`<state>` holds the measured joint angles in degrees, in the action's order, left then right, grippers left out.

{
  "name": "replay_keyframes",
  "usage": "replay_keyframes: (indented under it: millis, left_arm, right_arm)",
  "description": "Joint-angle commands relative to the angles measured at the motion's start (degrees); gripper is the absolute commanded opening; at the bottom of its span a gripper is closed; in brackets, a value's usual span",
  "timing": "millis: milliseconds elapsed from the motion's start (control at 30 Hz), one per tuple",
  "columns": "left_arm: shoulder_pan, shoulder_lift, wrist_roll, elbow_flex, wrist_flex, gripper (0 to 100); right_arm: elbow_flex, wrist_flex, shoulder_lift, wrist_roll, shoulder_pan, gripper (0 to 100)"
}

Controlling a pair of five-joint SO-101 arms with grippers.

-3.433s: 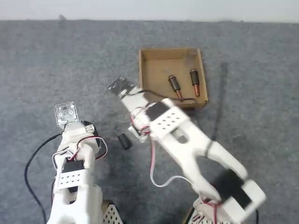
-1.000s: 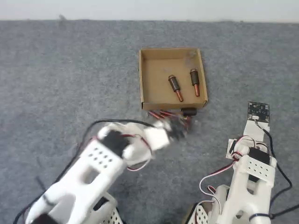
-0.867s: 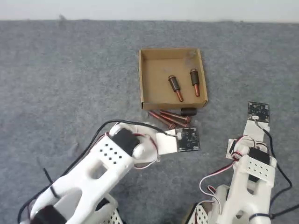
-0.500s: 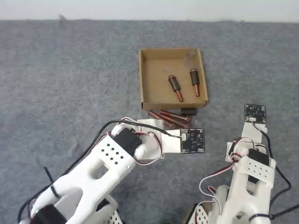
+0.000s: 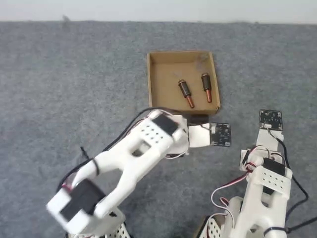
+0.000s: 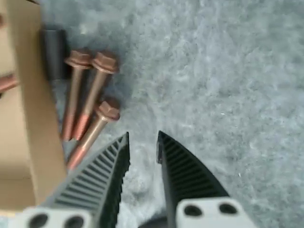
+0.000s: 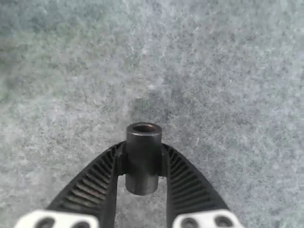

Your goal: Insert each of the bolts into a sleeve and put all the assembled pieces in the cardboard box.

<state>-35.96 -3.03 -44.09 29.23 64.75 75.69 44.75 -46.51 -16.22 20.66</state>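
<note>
The cardboard box [image 5: 166, 84] holds two assembled pieces [image 5: 185, 92] [image 5: 206, 87]. In the left wrist view three copper bolts [image 6: 92, 97] lie side by side on the carpet against the box wall [image 6: 31, 95], with a black sleeve [image 6: 54, 52] past their heads. My left gripper [image 6: 142, 140] hovers just beside the nearest bolt, open by a narrow gap with nothing between its fingers. My right gripper [image 7: 142, 164] is shut on another black sleeve [image 7: 142, 152], held above the carpet with its bore showing. In the high view the left arm [image 5: 148, 144] covers the bolts.
Grey carpet covers the whole table. The right arm [image 5: 267, 178] stands at the near right, apart from the box. The left arm's wrist board [image 5: 219, 134] hangs just in front of the box's near right corner.
The left arm has swung up and to the right, bringing its wrist to the box's front wall and covering the bolts. The right arm has swung away to the right.
</note>
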Motion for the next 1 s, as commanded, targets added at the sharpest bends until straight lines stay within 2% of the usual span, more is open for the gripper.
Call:
replay_keyframes:
  millis: [0,267,467,767,967]
  left_arm:
    - [2.1,3.9,-0.6,-6.3,-1.2,9]
    - [5.4,11.7,-1.4,-12.0,-1.7,9]
    - [5.6,21.5,-1.3,-16.4,-6.5,9]
    - [9.2,24.6,-1.2,-21.1,-4.7,9]
    - [8.9,24.4,-2.5,-21.0,-0.8,9]
  right_arm:
    - [-0.4,-1.1,-1.5,-0.8,0.4,0.9]
    - [-0.4,-1.1,-1.5,-0.8,0.4,0.9]
    - [-0.4,-1.1,-1.5,-0.8,0.4,0.9]
    - [-0.4,-1.2,-1.5,-0.9,-1.0,0.9]
    - [-0.4,-1.2,-1.5,-0.9,-1.0,0.9]
